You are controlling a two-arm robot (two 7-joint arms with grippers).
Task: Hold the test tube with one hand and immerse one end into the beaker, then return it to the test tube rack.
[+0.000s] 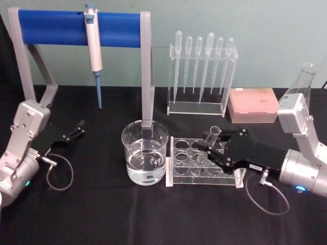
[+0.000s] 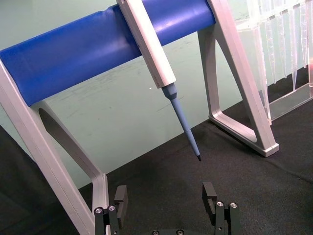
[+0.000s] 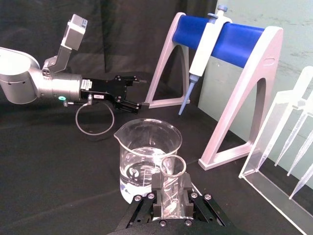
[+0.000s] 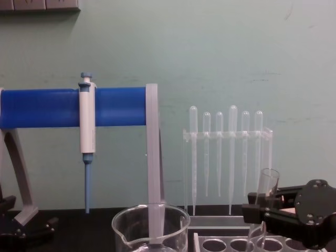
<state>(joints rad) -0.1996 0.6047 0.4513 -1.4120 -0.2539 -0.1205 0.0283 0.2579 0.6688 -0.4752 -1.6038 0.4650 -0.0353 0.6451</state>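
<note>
We had the blue-barred stand (image 1: 76, 28) with its pipettor (image 1: 93, 43) at the back, the beaker (image 1: 144, 152) of clear liquid mid-table, and just to its right the clear rack (image 1: 204, 166), where our right gripper (image 1: 214, 148) had its jaws closed on the test tube (image 1: 213, 135), tilted, its lower end at the rack. Our left gripper (image 1: 79, 127) sat parked well off to the left, jaws apart and empty. We judged this the return step; next called for lowering the tube into the rack and letting it go.
</note>
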